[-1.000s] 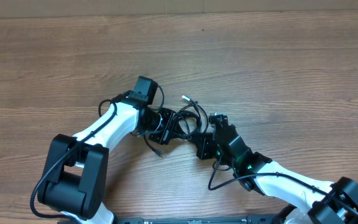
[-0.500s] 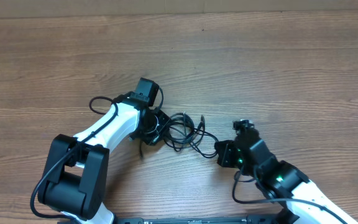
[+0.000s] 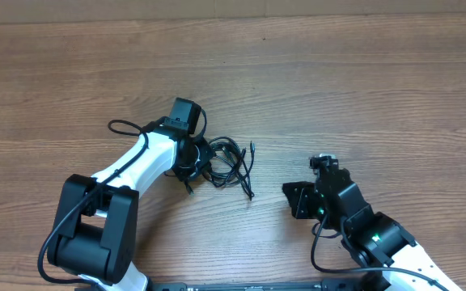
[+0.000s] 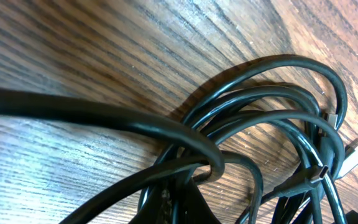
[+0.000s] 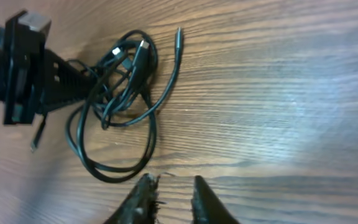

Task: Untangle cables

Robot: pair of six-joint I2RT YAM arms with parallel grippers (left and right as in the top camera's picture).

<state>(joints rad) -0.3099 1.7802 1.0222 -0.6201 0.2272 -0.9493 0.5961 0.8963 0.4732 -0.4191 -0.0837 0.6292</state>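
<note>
Overhead, left fingers (image 5: pixel 68 70) pinching cables (image 3: pixel 231 166), right fingers (image 5: pixel 207 203) parted

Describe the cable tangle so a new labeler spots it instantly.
On the wooden table, find the left end effector near the middle. The cables sit at its tip: a loose knot of thin black loops with small plug ends, about as thin as the cords on the arms.

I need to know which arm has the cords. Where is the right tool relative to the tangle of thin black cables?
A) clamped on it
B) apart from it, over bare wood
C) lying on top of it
B: the right tool shows only bare wooden table between its fingers, apart from the tangle of thin black cables, which sits at the left tool.
</note>
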